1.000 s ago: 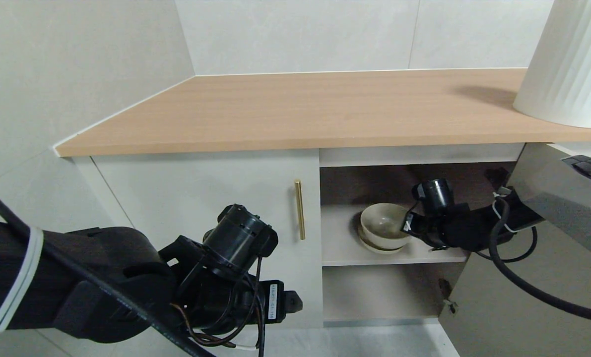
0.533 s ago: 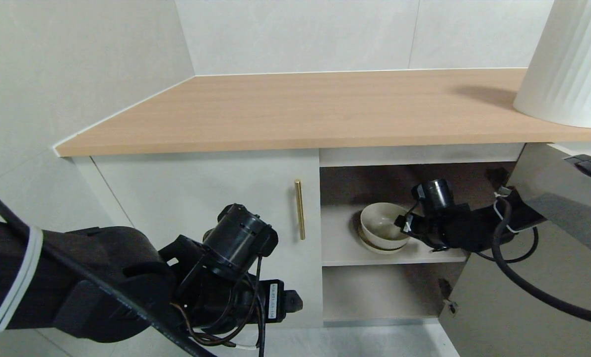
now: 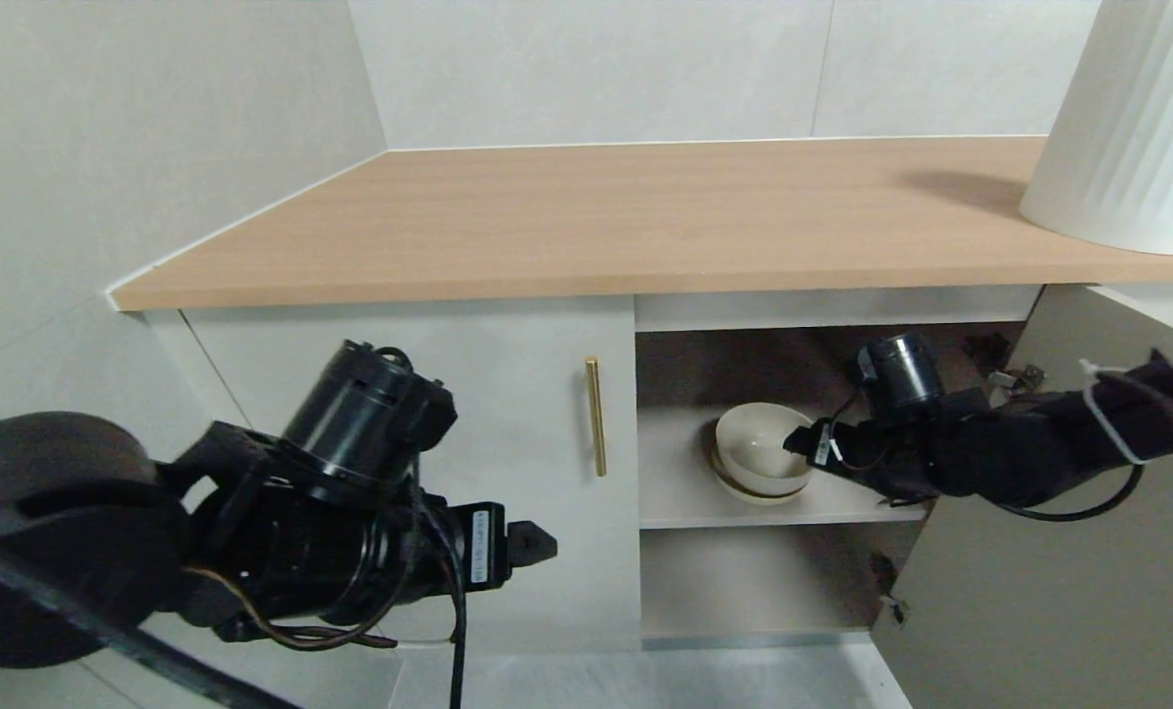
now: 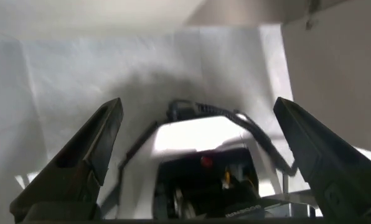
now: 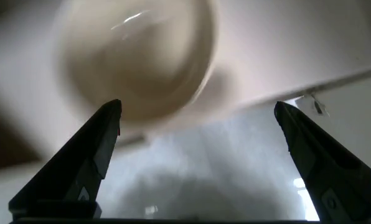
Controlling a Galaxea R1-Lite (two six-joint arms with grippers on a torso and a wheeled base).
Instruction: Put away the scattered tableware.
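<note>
A cream bowl (image 3: pixel 755 445) rests on a second dish on the middle shelf (image 3: pixel 675 492) of the open cabinet. Just to the bowl's right is my right gripper (image 3: pixel 799 443), at the height of its rim. In the right wrist view that gripper (image 5: pixel 197 107) is open, and the bowl (image 5: pixel 136 59) lies beyond its fingers with nothing between them. My left gripper (image 3: pixel 535 543) hangs low in front of the closed cabinet door, well away from the bowl. The left wrist view shows it (image 4: pixel 198 106) open and holding nothing, with the floor below.
The left cabinet door is closed and has a gold bar handle (image 3: pixel 596 418). The right door (image 3: pixel 1029 571) stands swung open behind my right arm. A wooden counter (image 3: pixel 645 217) carries a tall white ribbed vessel (image 3: pixel 1128 128) at its right end. A lower shelf (image 3: pixel 758 586) lies under the bowl.
My left arm has risen and drawn back to the left. My right arm has shifted a little to the right, its fingers now at the bowl's edge. The bowl stays on the shelf.
</note>
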